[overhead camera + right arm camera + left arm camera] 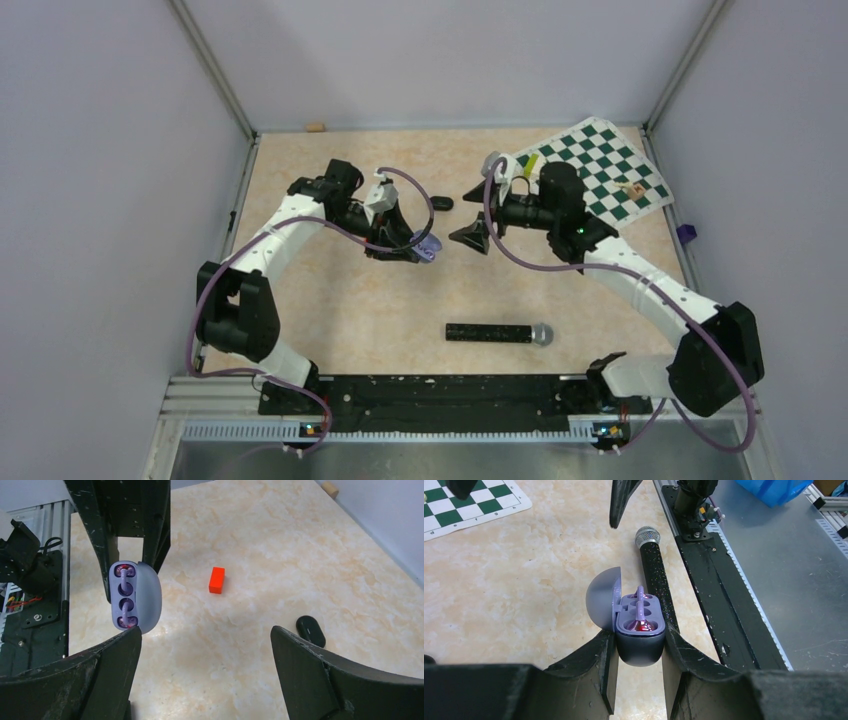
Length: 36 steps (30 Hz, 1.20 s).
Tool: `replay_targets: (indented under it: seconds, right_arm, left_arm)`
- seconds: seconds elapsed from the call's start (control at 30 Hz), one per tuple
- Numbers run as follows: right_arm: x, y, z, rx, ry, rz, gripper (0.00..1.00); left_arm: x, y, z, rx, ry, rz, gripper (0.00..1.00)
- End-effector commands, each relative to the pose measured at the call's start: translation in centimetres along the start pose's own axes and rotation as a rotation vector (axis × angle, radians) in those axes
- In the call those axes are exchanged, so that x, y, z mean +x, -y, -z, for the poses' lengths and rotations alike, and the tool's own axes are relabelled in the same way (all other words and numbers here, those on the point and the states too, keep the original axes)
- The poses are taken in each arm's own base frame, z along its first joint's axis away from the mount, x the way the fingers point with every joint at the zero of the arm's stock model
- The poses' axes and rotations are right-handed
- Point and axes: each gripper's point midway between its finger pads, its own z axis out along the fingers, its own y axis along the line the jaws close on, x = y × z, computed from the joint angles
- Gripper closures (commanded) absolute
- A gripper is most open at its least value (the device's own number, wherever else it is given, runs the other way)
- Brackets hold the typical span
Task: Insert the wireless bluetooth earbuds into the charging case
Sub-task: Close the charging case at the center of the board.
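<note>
Squeezing the open charging case (640, 652) tight in the left gripper (639, 634), over the table's (400, 300) middle. With the right gripper (205, 634) close by, spread wide, grasping nothing.

Held in the left hand (639, 647), the open case (636, 615) covers the tail of the microphone (651, 565) beyond it; earbuds sit in its purple wells.

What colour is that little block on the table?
The small rectangular block is orange-red; clearest in right wrist view.
</note>
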Motion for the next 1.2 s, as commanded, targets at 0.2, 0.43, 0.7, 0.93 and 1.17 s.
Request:
replay_targets:
  seconds: [0.2, 0.43, 0.7, 0.93, 1.17]
  right_arm:
    - [0.9, 1.0, -1.5, 0.004, 0.014, -0.071, 0.01]
    - [2.4, 0.8, -2.5, -0.012, -0.020, -0.104, 0.01]
    - [3.5, -0.8, -3.9, -0.068, -0.066, -0.103, 0.01]
    - [2.6, -1.9, -3.6, -0.123, -0.041, -0.082, 0.01]
    - [1.0, -3.7, -2.9, -0.200, 0.017, -0.062, 0.01]
  left_arm:
    - [-2.6, 0.9, 0.0, 0.025, 0.061, -0.077, 1.00]
    - [-2.5, 0.9, -0.1, 0.028, 0.063, -0.075, 1.00]
    - [-2.2, 0.8, -0.1, 0.026, 0.059, -0.071, 1.00]
    - [-2.0, 0.7, -0.1, 0.025, 0.052, -0.066, 1.00]
    - [-1.9, 0.6, -0.2, 0.024, 0.047, -0.067, 1.00]
